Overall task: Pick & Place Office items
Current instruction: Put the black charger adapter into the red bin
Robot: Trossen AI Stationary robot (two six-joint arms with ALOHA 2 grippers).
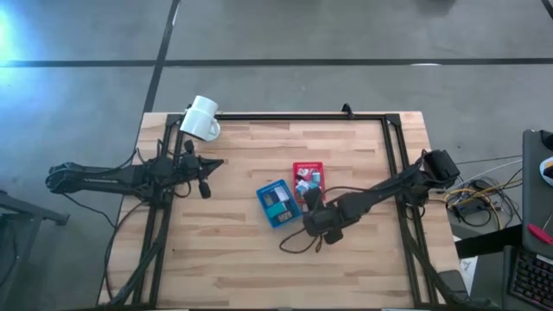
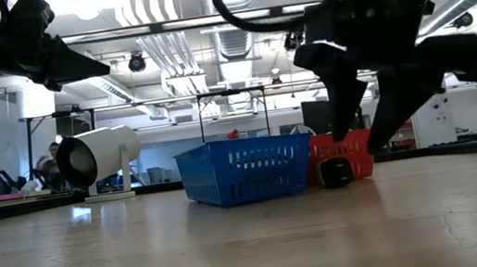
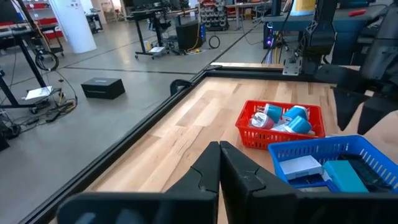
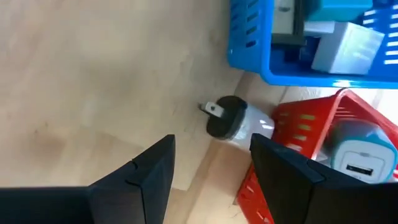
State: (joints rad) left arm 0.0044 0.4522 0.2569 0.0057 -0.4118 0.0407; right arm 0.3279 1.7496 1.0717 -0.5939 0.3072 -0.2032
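We see a small plug adapter [image 4: 233,122], white-bodied with a black face and metal prongs, lying on its side on the wooden table [image 1: 233,250]. It sits just beyond the tips of the right gripper [image 4: 211,162], opposite the gap between the two dark fingers [image 4: 149,171], which stand apart with nothing between them. It lies against the outer wall of the red tray [image 4: 292,134], near the corner of the blue tray [image 4: 273,71].

In the low view the adapter [image 2: 336,172] rests on the table in front of the red tray [image 2: 359,156], with the right gripper [image 2: 367,129] spread just above it.

More office items fill the trays: white and teal blocks in the red tray [image 3: 247,132] and white and teal pieces in the blue one [image 3: 311,152].

From above, the right arm reaches in from the table's right edge, wrist bent down at the trays' near corner [image 1: 321,220].

The left gripper [image 1: 205,186] waits over the table's left side, fingers [image 3: 239,171] pressed together and empty, near the white mug [image 1: 201,118].
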